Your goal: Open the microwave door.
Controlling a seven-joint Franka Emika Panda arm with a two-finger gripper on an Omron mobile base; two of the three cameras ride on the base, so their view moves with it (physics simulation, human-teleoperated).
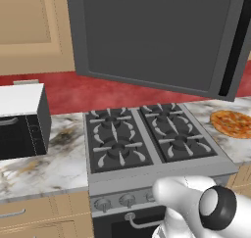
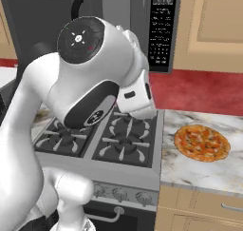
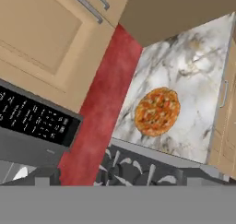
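The microwave door (image 1: 152,36), a large dark grey panel with a darker window, hangs swung out over the stove, away from the microwave body. Its long black bar handle (image 1: 235,51) runs down the door's right edge. In the right base view the door (image 2: 38,16) stands at the left with the curved handle (image 2: 76,6) beside the open cavity. The control panel (image 2: 161,30) with its lit display is at the right, and it also appears in the hand view (image 3: 32,117). The white body of my hand (image 2: 136,99) hangs over the stove, below the cavity. Its fingers are spread wide apart at the bottom of the hand view.
A gas stove (image 1: 147,139) sits under the microwave. A pizza (image 2: 201,142) lies on the marble counter (image 2: 213,173) to its right. A small black-and-white box oven (image 1: 22,119) stands on the counter at the left. Tan cabinets (image 2: 213,25) flank the microwave.
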